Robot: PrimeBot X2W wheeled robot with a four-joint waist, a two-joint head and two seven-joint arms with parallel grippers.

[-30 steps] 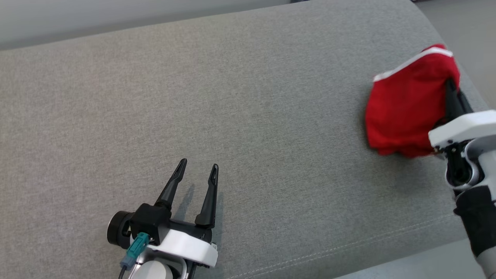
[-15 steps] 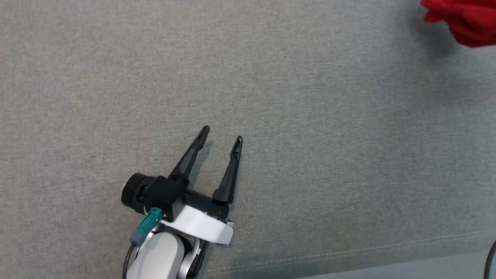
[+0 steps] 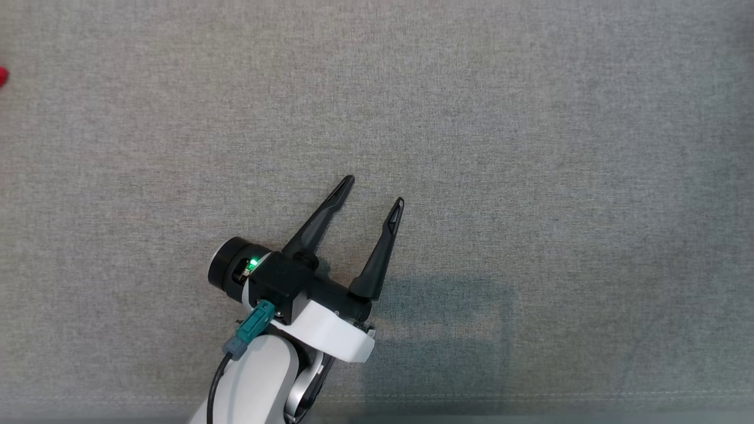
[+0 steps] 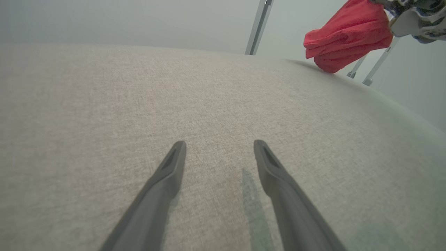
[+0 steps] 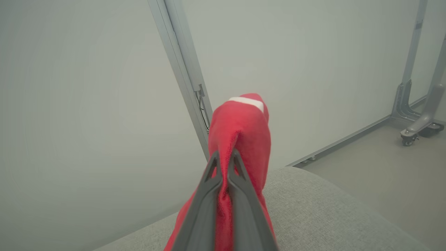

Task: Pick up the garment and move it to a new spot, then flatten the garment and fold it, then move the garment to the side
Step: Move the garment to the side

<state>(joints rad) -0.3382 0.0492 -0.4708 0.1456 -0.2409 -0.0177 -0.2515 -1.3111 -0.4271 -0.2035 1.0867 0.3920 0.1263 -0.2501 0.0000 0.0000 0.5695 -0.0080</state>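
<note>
The garment (image 5: pixel 240 132) is a bunched red cloth with a white band near its top. My right gripper (image 5: pixel 224 157) is shut on a fold of it and holds it up above the grey cushion (image 5: pixel 313 209). In the left wrist view the garment (image 4: pixel 348 35) hangs at the upper right, just over the cushion's far edge, with my right arm's white body beside it. My left gripper (image 3: pixel 375 190) stands open low over the cushion (image 3: pixel 530 147), nothing between its fingers. In its own view the left gripper (image 4: pixel 219 144) points across bare fabric.
The cushion's front seam (image 3: pixel 530 396) runs along the bottom of the head view. Beyond the cushion stand a pale wall, a grey metal post (image 5: pixel 181 69) and wheeled frame feet (image 5: pixel 414 129) on the floor. A red speck (image 3: pixel 2 76) touches the head view's left edge.
The head camera has shifted, so the garment and right arm have left its picture. The left gripper stays open.
</note>
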